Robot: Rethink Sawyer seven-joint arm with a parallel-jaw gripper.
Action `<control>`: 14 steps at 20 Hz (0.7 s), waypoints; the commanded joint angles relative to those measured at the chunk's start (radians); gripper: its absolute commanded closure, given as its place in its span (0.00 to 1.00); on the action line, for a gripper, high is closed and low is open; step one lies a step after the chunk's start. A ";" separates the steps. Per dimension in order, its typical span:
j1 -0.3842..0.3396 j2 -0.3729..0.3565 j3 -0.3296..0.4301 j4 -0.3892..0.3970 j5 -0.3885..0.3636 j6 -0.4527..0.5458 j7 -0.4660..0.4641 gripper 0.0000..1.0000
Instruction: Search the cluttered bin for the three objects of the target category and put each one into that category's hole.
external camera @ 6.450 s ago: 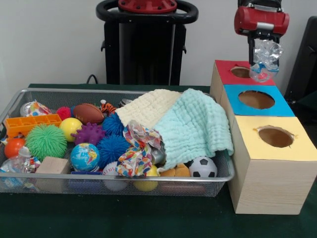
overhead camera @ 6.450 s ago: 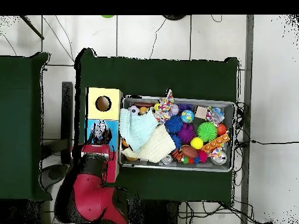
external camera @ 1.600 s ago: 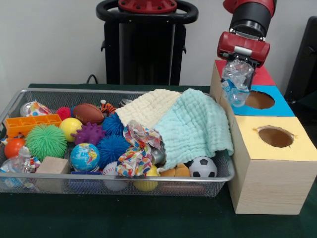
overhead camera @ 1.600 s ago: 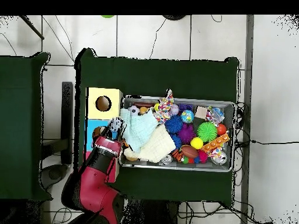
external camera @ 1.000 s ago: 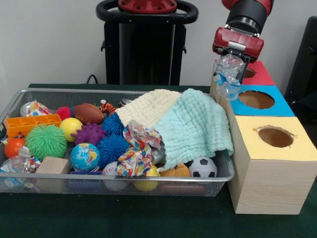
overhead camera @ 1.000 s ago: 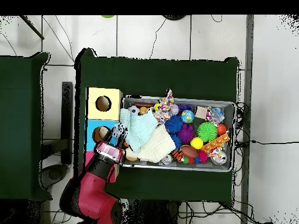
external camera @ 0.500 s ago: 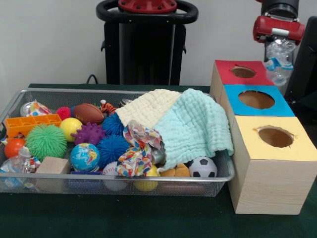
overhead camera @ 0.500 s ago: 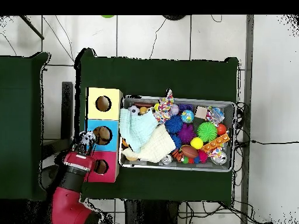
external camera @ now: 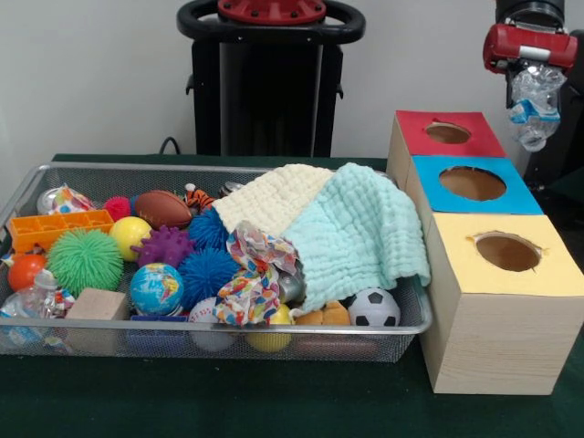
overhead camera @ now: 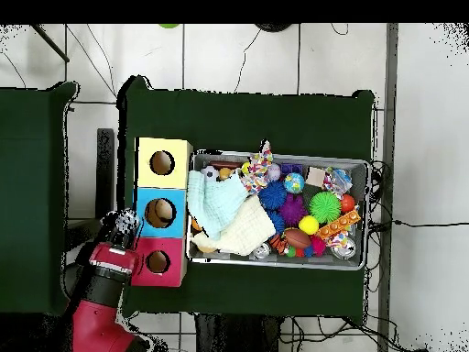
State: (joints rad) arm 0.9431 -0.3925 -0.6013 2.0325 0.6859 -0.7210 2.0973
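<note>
My gripper (external camera: 535,89) hangs high at the right, shut on a crumpled clear plastic bottle (external camera: 533,111). It is beyond the outer side of the red box (external camera: 475,139), not over any hole. In the overhead view the gripper (overhead camera: 117,233) and bottle (overhead camera: 125,222) sit just off the boxes' outer edge, beside the seam of the blue box (overhead camera: 142,198) and red box (overhead camera: 175,268). Another clear bottle (external camera: 35,297) lies in the near left corner of the wire bin (external camera: 228,338).
A yellow box (external camera: 558,274) with a round hole stands nearest, then the blue box (external camera: 430,173). The bin holds balls, spiky toys, an orange tray (external camera: 55,226) and two cloths, cream (external camera: 274,196) and mint (external camera: 360,233), heaped at its right end.
From the bin's edge beside the boxes, the gripper carried the bottle across the boxes to their outer side, then drifted a little farther out over the last half second.
</note>
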 commanded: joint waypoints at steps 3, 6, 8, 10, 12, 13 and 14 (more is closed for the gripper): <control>-0.067 0.030 0.098 -0.015 -0.005 0.067 0.132 1.00; -0.074 0.027 0.098 -0.016 -0.015 0.065 0.128 1.00; -0.079 0.024 0.097 -0.016 -0.020 0.064 0.125 1.00; -0.087 0.024 0.097 -0.017 -0.030 0.059 0.124 1.00; -0.099 0.021 0.095 -0.019 -0.047 0.059 0.122 1.00; -0.104 0.018 0.094 -0.020 -0.055 0.061 0.120 1.00; -0.112 0.016 0.093 -0.021 -0.066 0.060 0.118 1.00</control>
State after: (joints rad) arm 0.8814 -0.3917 -0.6014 2.0323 0.6797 -0.7212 2.0973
